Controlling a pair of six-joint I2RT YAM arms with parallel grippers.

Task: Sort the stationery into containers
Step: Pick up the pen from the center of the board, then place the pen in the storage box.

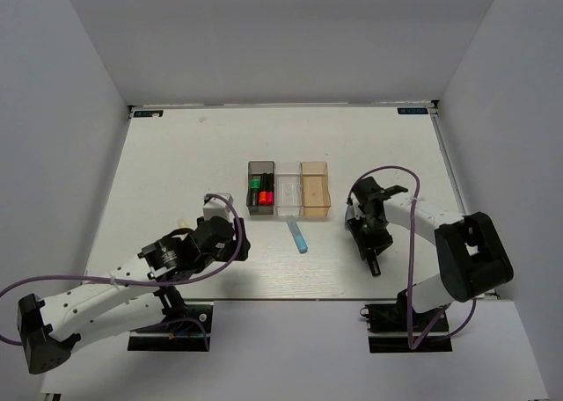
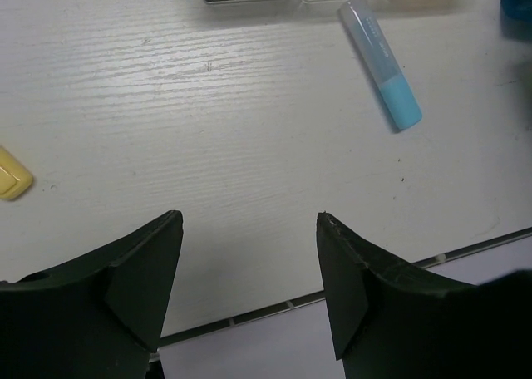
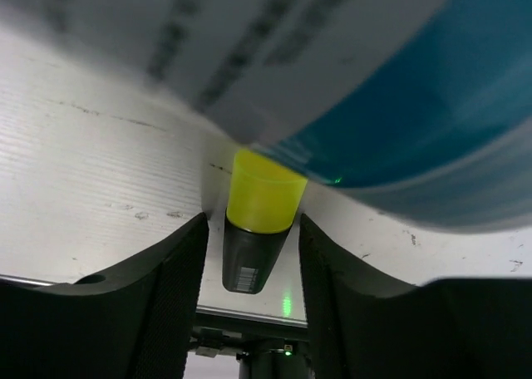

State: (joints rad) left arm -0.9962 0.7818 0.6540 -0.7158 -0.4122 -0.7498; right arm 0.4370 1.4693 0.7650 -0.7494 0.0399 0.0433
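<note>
Straddling the yellow-capped highlighter point(image 3: 259, 198) with the right hand point(image 3: 252, 229), grip indeterminable, presumably for pickup; hovering the left hand point(image 2: 249, 221) open near the light blue stick point(image 2: 381, 63) lying before the clear bin point(image 1: 288, 199).

Overhead rear view; two close, low wrist views

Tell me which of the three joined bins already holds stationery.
The dark grey bin at the left end of the row: green and red pieces show inside it, while the clear bin and the orange-tan bin show nothing inside.
</note>
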